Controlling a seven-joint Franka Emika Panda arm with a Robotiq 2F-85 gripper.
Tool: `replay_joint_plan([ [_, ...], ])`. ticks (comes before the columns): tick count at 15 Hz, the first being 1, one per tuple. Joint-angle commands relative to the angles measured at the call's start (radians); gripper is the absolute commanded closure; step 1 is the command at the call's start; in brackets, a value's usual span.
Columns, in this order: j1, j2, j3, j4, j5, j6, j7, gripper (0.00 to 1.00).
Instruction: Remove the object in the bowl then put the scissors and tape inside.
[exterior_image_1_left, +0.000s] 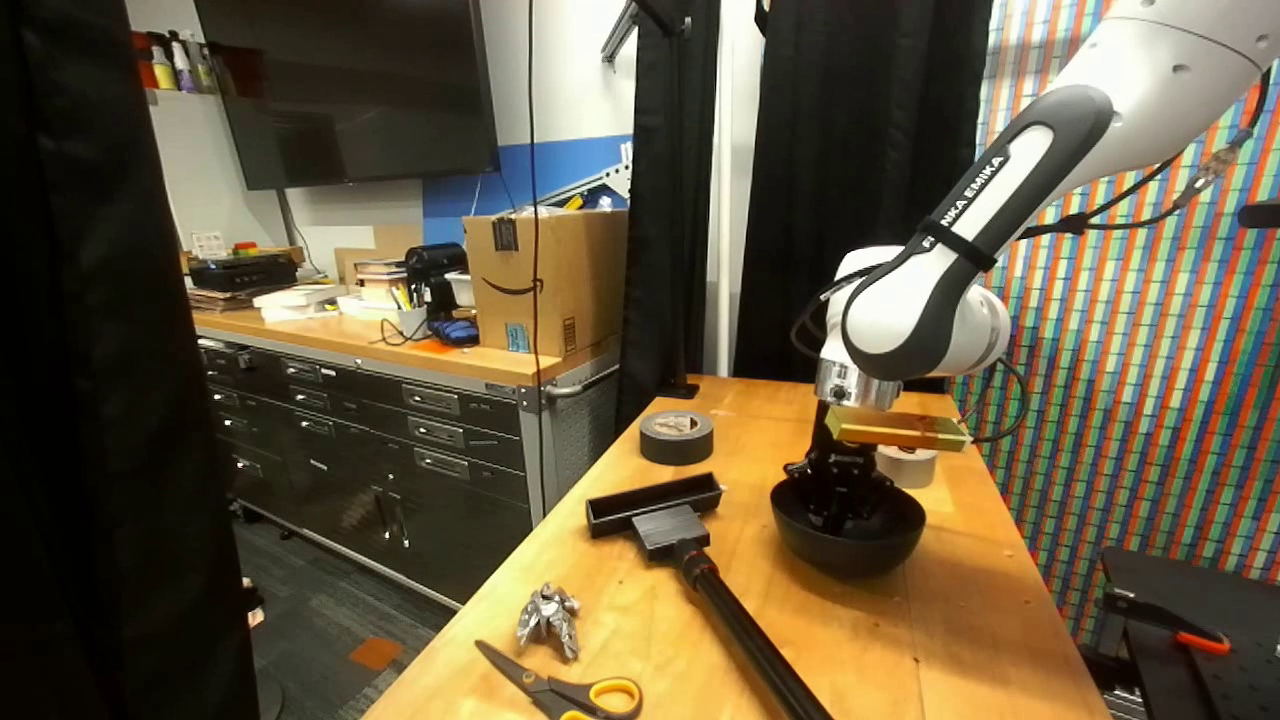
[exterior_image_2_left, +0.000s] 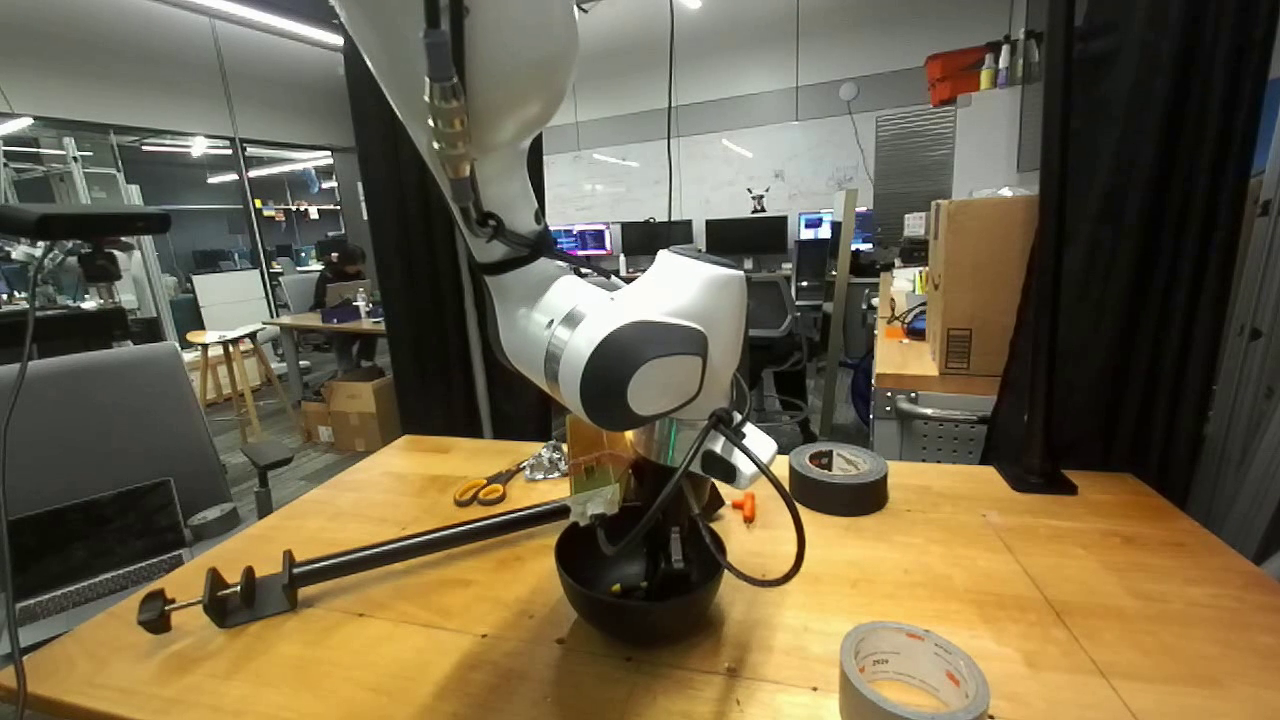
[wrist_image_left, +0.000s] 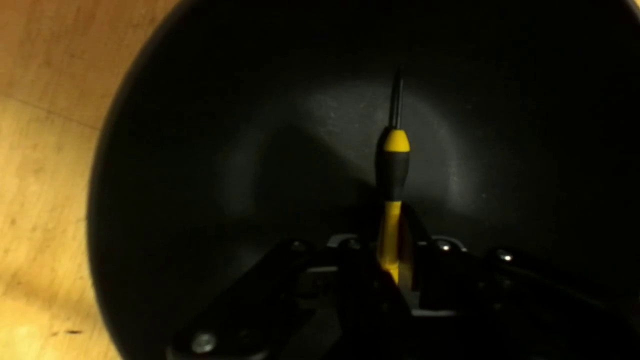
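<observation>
The black bowl (exterior_image_1_left: 845, 558) stands on the wooden table in both exterior views (exterior_image_2_left: 640, 618), and its dark inside fills most of the wrist view (wrist_image_left: 150, 165). The object, a thin yellow-and-black screwdriver (wrist_image_left: 393, 167), lies in the bowl with its tip pointing away from my fingers. My gripper (wrist_image_left: 395, 272) points down inside the bowl, its fingers close together on the yellow handle; the handle's end is hidden. The scissors (exterior_image_1_left: 562, 692) with yellow-orange handles lie on the table, also in an exterior view (exterior_image_2_left: 487, 488). A black tape roll (exterior_image_1_left: 676, 448) and a silver tape roll (exterior_image_2_left: 862, 682) lie apart.
A long black pole (exterior_image_1_left: 745, 630) with a clamp lies beside the bowl, its wide bracket (exterior_image_1_left: 655, 505) at one end. Crumpled foil (exterior_image_1_left: 547, 620) lies near the scissors. A small orange piece (exterior_image_2_left: 746, 507) is behind the bowl. A gold block (exterior_image_1_left: 890, 430) sits on my wrist.
</observation>
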Motion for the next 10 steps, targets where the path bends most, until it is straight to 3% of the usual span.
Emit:
replay_joint_plan([
  [1,-0.008,-0.046,-0.011,-0.008,-0.020,-0.037,0.000,0.91],
  [10,-0.046,-0.280,-0.027,-0.041,-0.020,-0.201,-0.007,0.92],
])
